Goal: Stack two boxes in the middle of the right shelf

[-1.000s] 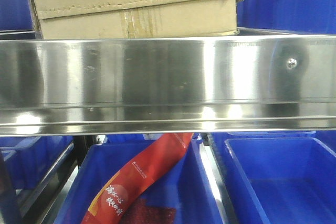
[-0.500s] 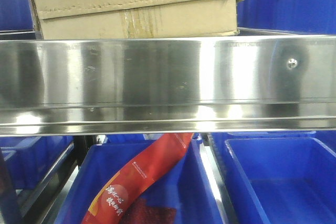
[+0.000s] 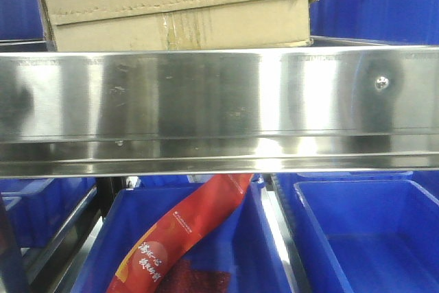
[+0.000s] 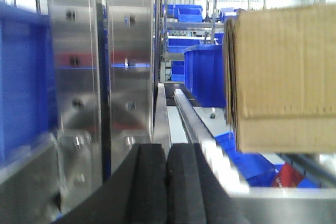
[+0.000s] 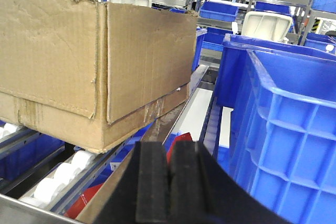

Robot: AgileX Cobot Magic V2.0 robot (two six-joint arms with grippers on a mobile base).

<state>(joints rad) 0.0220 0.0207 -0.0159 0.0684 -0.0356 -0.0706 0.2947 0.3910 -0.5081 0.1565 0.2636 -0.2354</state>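
one tan box point(image 3: 175, 6) resting on the right shelf point(image 3: 219, 94) behind the shiny front rail, on white rollers point(image 5: 55, 177). left hand point(image 4: 167, 182) clenched on nothing, beside the carton. right hand point(image 5: 169, 182) likewise clenched, empty, near blue bins point(image 5: 283, 129).
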